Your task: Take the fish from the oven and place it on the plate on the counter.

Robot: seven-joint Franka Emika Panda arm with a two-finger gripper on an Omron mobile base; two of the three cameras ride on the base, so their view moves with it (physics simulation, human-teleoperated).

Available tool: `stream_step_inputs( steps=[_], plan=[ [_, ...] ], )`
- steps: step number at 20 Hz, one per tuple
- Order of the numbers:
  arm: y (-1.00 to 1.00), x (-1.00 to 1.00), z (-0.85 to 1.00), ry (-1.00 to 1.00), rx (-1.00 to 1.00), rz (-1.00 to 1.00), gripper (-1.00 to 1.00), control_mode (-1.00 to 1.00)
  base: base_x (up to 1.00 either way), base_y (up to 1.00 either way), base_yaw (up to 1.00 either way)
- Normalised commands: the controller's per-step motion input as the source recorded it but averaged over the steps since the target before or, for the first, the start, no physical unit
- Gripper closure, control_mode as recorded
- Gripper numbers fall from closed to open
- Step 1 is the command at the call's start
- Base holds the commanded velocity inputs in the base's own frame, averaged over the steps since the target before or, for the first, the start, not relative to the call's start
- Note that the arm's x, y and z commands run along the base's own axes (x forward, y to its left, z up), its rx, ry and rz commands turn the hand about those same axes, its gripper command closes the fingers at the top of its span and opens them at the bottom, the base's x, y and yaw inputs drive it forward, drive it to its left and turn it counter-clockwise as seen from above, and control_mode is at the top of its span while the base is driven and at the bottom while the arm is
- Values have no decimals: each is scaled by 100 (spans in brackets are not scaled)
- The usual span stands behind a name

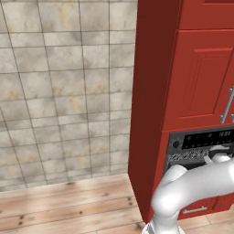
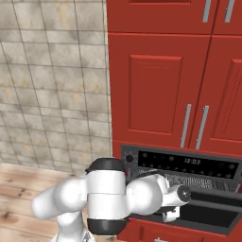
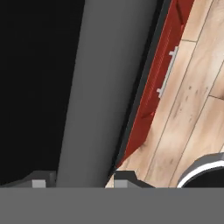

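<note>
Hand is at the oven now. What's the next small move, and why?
Probably close firmly and ease the door downward. In the hand view the hand straddles a grey bar at the door's edge, and in the right base view the oven looks only partly open. I can't tell whether the grip is firm.

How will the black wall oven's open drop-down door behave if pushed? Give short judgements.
The black oven's open door looks like one rigid flat slab, so it probably will not flex. It seems hinged below the cavity, so a push would likely swing it, not slide it. Its plain grey inner face looks smooth, probably slippery to press.
</note>
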Motion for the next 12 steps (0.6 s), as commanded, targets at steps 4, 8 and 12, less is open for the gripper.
stream_step_inputs(
  steps=[4,8,12],
  plan=[
    [-82,-100,-95,52,-5,1,100,-100,0,0,0],
    [-92,-100,-100,25,0,0,100,-100,0,0,0],
    [-91,-100,-100,12,0,0,100,-100,0,0,0]
  ],
)
